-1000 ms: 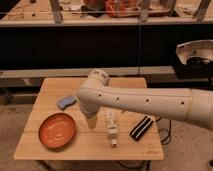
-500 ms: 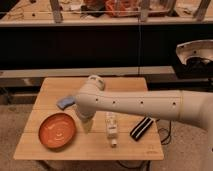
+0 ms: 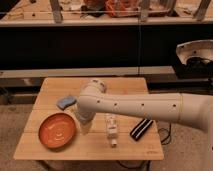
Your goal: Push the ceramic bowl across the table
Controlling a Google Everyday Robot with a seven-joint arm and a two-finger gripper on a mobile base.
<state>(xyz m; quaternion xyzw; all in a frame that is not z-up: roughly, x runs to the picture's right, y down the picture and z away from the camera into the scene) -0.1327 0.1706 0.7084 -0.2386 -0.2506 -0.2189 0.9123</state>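
Observation:
The orange-red ceramic bowl (image 3: 57, 131) sits on the front left part of the light wooden table (image 3: 130, 86). My white arm reaches in from the right, bends above the table's middle and points down. My gripper (image 3: 85, 128) hangs at the arm's end, just off the bowl's right rim and well above the tabletop. It does not touch the rim.
A blue sponge-like thing (image 3: 65, 102) lies behind the bowl. A clear plastic bottle (image 3: 111, 130) lies on its side right of the gripper, and a black oblong object (image 3: 141, 129) lies further right. A long dark counter (image 3: 100, 45) runs behind the table.
My arm has swung left and lowered, bringing the gripper down toward the bowl's right rim. The bowl has not visibly moved.

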